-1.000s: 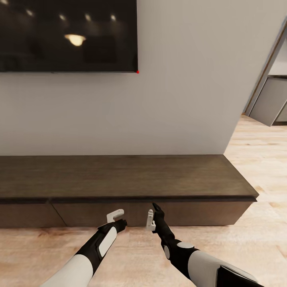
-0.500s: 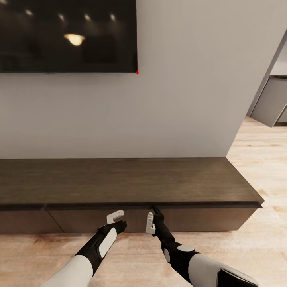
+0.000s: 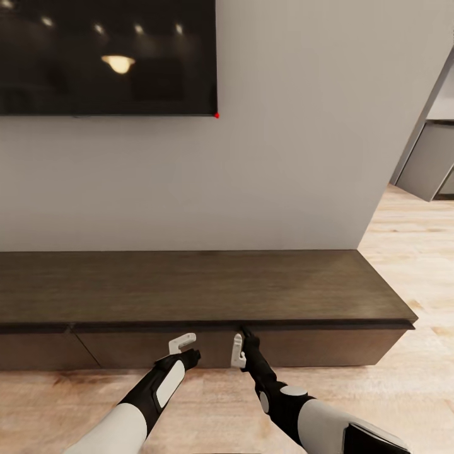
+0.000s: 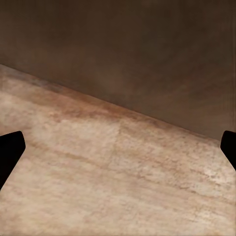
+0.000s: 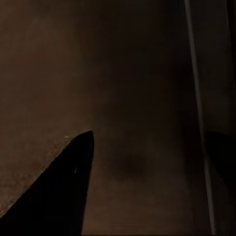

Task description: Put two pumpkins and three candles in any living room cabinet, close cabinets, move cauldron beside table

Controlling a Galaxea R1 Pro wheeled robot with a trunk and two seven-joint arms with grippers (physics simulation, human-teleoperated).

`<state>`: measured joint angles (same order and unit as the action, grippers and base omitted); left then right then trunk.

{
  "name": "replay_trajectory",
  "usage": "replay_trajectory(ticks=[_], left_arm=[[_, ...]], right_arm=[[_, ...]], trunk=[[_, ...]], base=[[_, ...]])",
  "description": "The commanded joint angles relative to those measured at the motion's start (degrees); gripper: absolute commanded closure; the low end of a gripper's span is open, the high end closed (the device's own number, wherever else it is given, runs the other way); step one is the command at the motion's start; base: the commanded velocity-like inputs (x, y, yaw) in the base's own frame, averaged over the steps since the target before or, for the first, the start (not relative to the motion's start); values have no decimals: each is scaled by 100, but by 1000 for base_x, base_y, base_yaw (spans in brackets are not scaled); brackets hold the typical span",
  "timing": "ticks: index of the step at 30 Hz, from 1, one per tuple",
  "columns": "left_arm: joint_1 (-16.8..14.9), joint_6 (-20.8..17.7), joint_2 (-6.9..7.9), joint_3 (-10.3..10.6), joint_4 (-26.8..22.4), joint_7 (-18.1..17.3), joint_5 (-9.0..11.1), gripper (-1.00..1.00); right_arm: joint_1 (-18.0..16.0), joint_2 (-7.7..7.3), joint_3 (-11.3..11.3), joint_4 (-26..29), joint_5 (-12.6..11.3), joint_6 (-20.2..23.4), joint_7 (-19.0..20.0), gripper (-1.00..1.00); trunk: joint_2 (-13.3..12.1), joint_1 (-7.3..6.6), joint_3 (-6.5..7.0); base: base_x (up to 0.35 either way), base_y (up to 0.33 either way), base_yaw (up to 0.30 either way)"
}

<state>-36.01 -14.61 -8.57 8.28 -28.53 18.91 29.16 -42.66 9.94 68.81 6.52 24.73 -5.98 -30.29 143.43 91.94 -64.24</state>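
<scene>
Since a second ago the camera has closed in on the cabinet (image 3: 189,287); in the last half second nothing has shifted. Its drawer fronts look shut, and nothing shows what has been stowed. The right gripper (image 3: 241,343) touches the top edge of a drawer front, fingers seemingly parted though dimly seen. The left gripper (image 3: 184,343), spread wide and empty, hovers just before the front.

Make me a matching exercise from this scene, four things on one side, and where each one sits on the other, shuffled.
Things:
1. TV
2. cabinet
3. left gripper
4. right gripper

Places:
A. at the drawer front's top edge
B. on the grey wall
C. open, before the drawer front, above the floor
D. against the wall, on the plank floor

Pairs: 1-B, 2-D, 3-C, 4-A
</scene>
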Motion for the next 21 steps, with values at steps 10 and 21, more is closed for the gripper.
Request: replay_trajectory(ticks=[10,21], left_arm=[[-2,-16,5,42,-4,51,55,-100],[-2,-22,5,42,-3,51,55,-100]], right_arm=[[-67,6,-34,-22,-12,-8,-13,100],[-67,6,-43,-25,-4,24,-37,100]], trunk=[[1,12,-4],[1,12,-4]], base=[[0,0,0],[0,0,0]])
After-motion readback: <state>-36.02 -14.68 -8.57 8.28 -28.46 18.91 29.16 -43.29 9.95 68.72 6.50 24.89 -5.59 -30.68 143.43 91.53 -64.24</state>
